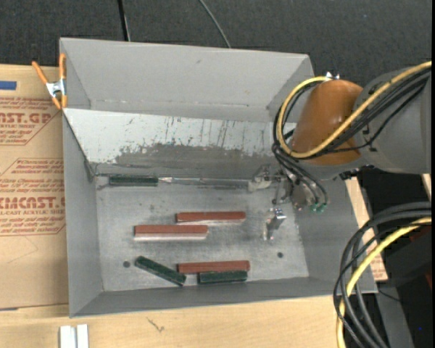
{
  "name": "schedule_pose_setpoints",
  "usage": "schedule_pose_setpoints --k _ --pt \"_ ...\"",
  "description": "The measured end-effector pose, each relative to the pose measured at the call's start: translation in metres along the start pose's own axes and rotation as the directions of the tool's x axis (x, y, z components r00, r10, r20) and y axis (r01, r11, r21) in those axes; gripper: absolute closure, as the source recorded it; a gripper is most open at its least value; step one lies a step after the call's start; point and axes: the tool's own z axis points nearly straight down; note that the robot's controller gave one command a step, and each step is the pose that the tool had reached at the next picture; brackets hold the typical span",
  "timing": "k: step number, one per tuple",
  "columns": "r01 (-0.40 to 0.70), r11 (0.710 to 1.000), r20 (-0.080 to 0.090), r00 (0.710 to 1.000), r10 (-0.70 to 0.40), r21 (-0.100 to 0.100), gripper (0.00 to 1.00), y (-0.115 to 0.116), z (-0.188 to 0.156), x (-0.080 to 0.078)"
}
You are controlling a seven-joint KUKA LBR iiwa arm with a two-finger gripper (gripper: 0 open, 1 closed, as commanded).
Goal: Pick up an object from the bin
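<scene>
The pincer (273,225) hangs low over bare floor on the right side of the grey bin (203,71), under the arm's orange wrist cover (326,122), and it cannot be told whether it is apart or together. The nearest thing is a reddish-brown bar (210,217) lying flat just to its left in the view, its right end near the pincer but apart from it. Further left lies a second brown bar (171,230), a third brown bar (213,267) with two dark green sticks (159,270) lies toward the near wall, and another green stick (133,181) rests along the far wall.
</scene>
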Motion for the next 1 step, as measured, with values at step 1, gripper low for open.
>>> schedule_pose_setpoints --k 1 --pt "-0.069 0.998 0.010 0.998 0.069 -0.001 1.00 0.0073 0.0346 0.0126"
